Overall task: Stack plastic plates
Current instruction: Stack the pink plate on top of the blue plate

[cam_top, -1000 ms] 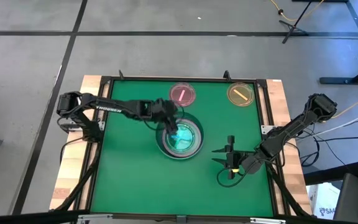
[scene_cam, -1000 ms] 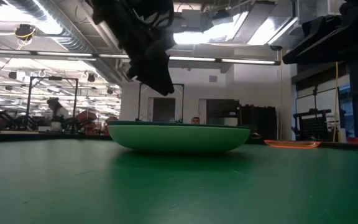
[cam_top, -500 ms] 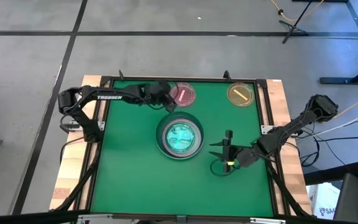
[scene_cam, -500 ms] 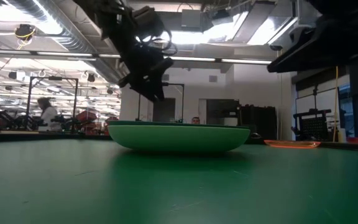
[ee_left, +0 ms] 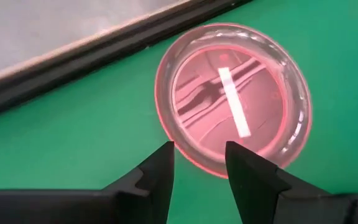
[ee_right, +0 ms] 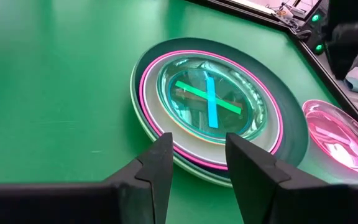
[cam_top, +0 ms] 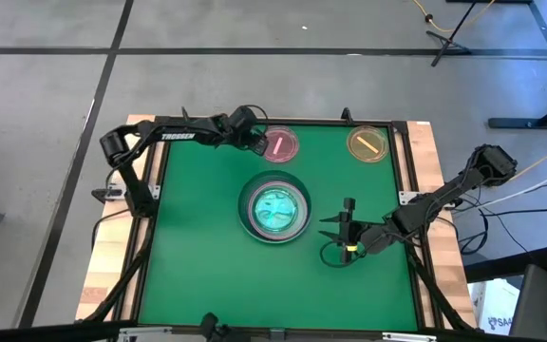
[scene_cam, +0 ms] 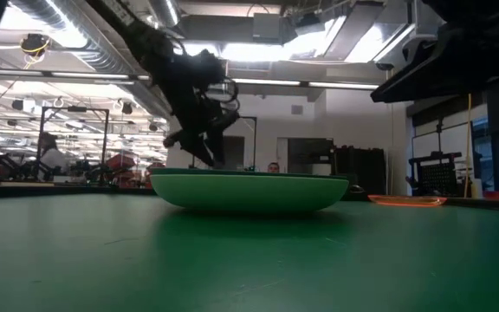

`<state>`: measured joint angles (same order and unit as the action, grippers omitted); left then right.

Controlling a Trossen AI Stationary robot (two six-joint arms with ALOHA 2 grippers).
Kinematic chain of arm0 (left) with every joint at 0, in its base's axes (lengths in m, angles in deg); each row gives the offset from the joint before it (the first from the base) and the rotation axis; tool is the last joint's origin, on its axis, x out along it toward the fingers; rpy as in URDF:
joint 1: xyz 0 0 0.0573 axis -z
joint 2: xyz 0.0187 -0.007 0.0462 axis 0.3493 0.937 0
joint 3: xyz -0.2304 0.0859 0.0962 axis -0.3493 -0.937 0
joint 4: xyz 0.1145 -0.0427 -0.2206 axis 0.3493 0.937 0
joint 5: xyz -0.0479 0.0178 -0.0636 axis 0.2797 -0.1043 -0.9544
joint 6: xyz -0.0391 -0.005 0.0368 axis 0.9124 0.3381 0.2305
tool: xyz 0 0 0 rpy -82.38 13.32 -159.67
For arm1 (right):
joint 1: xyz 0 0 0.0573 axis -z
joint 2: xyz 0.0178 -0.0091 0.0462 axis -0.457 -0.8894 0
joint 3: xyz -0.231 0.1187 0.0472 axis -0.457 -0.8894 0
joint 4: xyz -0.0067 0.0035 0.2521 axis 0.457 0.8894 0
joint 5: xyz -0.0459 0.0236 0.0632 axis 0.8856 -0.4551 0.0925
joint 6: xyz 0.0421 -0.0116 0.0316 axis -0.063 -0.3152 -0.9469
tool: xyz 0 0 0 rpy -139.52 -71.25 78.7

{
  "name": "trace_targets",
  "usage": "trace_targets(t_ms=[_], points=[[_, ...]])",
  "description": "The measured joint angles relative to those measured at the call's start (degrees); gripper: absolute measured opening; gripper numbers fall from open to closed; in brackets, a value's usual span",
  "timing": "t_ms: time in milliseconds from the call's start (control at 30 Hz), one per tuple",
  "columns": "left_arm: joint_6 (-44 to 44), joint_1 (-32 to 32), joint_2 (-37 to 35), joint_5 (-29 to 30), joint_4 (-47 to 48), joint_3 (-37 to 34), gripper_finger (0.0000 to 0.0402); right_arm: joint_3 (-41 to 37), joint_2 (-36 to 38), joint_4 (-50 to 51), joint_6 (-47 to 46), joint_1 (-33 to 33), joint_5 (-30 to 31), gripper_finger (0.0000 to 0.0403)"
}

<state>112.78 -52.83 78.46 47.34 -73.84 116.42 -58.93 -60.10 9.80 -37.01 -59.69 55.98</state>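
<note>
Left arm extended along tabletop's far edge, left hand (cam_top: 257, 142) fingers parted. Right arm bent inward, right hand (cam_top: 348, 231) fingers parted.

Pink plate (ee_left: 234, 99), white stripe (ee_left: 234, 102)

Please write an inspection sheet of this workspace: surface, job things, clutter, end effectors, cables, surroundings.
Surface: green mat table in a dark frame, wooden edges.
Job things: stack of large round plastic plates at the centre, small translucent blue-green plates on top; small translucent pink plate and small translucent amber plate lie apart at the far edge.
Clutter: nothing seen.
End effectors: left end effector open, over the pink plate's rim; right end effector open, empty, beside the stack.
Cables: loose cables right of the table.
Surroundings: grey floor; a person far behind in the room.
</note>
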Motion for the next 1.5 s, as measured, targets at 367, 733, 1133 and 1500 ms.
trace_targets(t_ms=[367,733,1133,1500], points=[[3.4,-5.0,8.1,-9.3,-7.6,0.0,0.0137,-0.2,0.0,-0.1,0.0,0.0,0.0,0.0140],[5.0,-7.4,8.7,-12.0,-13.9,0.0,0.0137,-3.0,0.0,-3.0,0.1,3.4,0.0,0.0140],[6.3,-7.9,13.0,-12.5,-12.6,0.0,0.0137,-3.0,0.0,-3.0,-0.2,3.7,-1.8,0.0140],[4.0,-6.6,13.1,-13.4,-14.2,0.0,0.0116,-3.0,0.0,-3.0,-0.2,3.7,-2.6,0.0140]])
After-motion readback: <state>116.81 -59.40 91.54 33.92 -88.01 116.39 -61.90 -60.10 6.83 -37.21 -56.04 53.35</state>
